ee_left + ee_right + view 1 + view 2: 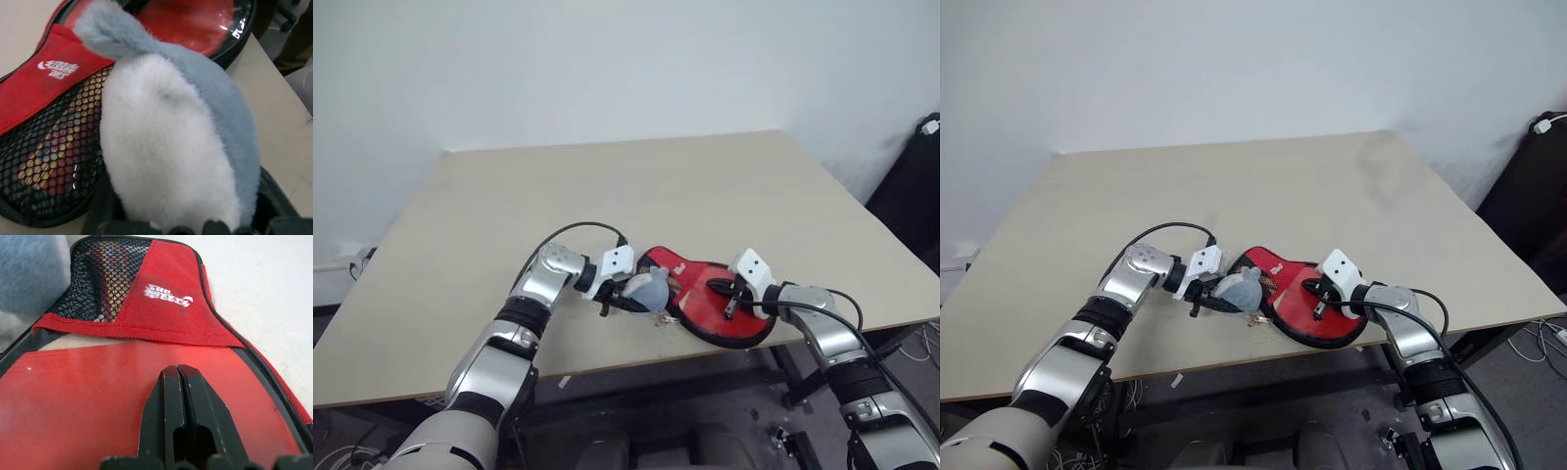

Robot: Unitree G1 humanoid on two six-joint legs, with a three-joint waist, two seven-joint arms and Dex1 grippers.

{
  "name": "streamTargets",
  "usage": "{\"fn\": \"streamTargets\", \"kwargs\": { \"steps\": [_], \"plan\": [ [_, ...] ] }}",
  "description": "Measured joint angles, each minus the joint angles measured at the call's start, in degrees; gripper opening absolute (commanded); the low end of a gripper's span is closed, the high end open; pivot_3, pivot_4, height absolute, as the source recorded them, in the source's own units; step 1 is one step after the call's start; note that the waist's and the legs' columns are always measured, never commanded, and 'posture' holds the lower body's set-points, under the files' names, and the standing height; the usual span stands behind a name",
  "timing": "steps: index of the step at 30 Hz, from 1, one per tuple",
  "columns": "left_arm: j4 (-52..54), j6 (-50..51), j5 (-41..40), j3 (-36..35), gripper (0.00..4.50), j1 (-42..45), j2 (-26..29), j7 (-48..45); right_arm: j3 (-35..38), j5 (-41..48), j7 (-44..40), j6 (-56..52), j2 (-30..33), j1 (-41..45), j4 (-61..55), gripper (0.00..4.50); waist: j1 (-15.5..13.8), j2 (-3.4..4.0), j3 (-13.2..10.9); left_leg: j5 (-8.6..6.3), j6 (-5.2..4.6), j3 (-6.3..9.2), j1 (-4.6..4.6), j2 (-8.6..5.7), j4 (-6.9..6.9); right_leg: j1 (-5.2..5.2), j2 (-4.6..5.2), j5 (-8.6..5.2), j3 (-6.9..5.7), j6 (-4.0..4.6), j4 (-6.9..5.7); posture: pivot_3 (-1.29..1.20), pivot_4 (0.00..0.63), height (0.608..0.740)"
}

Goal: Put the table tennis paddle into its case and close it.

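Two black-fingered grippers sit at the pale beige wooden table's [724, 186] six-o'clock edge, under a white wall: the right gripper [732, 305], fingers pressed together and empty, rests on the red rubber-faced table tennis paddle [729, 315]. That paddle lies in the open black, red-lined fabric case [677, 266]; at its nine o'clock the left gripper [617, 302] clasps a fluffy grey-and-white plush piece [651, 290].

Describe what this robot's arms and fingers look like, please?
Both arms are silver metal shells joined by black bands, with black cables looping at the wrists. Each wrist carries a small white box. The left gripper and right gripper each have two slim black fingers.

Glossy red paddle [98, 396] rubber — mesh-and-cloth case [49, 122] (fluffy plush piece [171, 147])
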State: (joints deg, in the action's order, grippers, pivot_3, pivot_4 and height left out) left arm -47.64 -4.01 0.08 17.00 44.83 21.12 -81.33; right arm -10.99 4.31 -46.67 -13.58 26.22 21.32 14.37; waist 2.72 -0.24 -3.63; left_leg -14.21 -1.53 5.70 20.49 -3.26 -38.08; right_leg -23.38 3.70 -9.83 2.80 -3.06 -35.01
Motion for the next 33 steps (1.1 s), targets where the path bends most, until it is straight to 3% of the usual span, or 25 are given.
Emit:
{"fn": "streamTargets", "kwargs": {
  "steps": [6,17,25,33],
  "plan": [
    [0.03,0.06,-0.15,-0.36,0.62,0.00,0.38,0.09,-0.19,0.00,-0.01,-0.01,0.00,-0.09,-0.14,0.00,0.00,0.00,0.00,0.00,0.00,0.00,0.00,0.00,0.01,-0.01,0.00,0.00,0.00,0.00,0.00,0.00,0.000,0.740],
    [-0.19,-1.24,0.32,-0.41,0.59,-0.01,5.10,2.08,-0.75,0.01,-0.10,0.07,-0.01,-0.10,-0.34,0.00,0.03,0.00,0.00,-0.01,0.01,0.00,-0.04,0.14,0.02,-0.01,-0.12,0.00,0.00,0.00,-0.02,0.00,0.000,0.740],
    [-6.17,-5.80,1.96,-0.53,0.59,1.04,6.14,8.96,-1.14,0.01,-0.28,0.23,-0.10,-0.08,-0.34,0.00,0.04,-0.05,0.02,-0.01,0.02,-0.12,-0.25,0.39,0.05,0.03,-0.29,0.00,-0.02,0.00,-0.09,0.00,0.000,0.740],
    [-15.30,-9.98,8.57,-0.25,0.59,5.50,7.50,21.07,-1.78,0.01,-0.89,0.28,-0.14,-0.44,-0.35,0.00,0.08,-0.07,0.01,-0.13,0.23,-0.27,-0.45,1.24,-0.02,0.07,-0.79,-0.08,-0.44,0.12,0.05,0.00,0.000,0.740]
  ]
}}
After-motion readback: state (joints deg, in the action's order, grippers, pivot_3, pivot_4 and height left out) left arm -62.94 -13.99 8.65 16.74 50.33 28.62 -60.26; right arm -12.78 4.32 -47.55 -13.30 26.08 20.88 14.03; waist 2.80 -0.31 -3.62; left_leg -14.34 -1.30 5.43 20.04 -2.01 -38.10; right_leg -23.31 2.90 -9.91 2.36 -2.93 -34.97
